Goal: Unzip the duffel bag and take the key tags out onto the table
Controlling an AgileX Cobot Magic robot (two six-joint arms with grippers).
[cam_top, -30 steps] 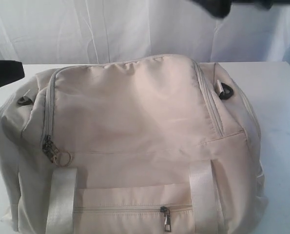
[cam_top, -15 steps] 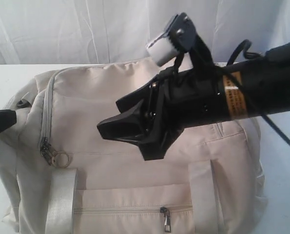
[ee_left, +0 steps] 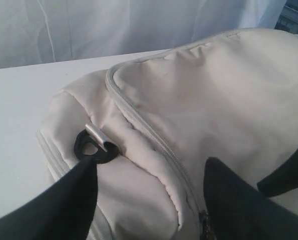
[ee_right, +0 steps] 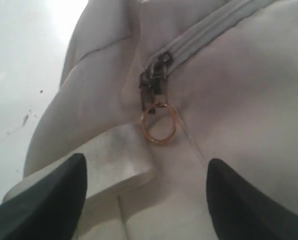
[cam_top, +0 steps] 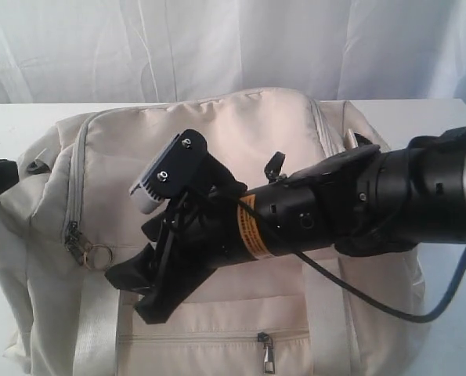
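Note:
The cream duffel bag lies zipped shut on the white table. Its main zipper pulls with a metal ring sit at the left front corner. My right gripper reaches across the bag and hangs open just right of those pulls. In the right wrist view the ring lies just ahead of the open right gripper, beside a white strap. My left gripper is open over the bag's left end, one fingertip by a black D-ring. The key tags are hidden.
A front pocket with its own zipper pull faces the camera. A white curtain hangs behind the table. The right arm's cable droops over the bag's front. Bare tabletop shows left and right of the bag.
My right arm came down from above the bag and swung low to the left, toward the zipper pulls. The left gripper has stayed at the bag's left end.

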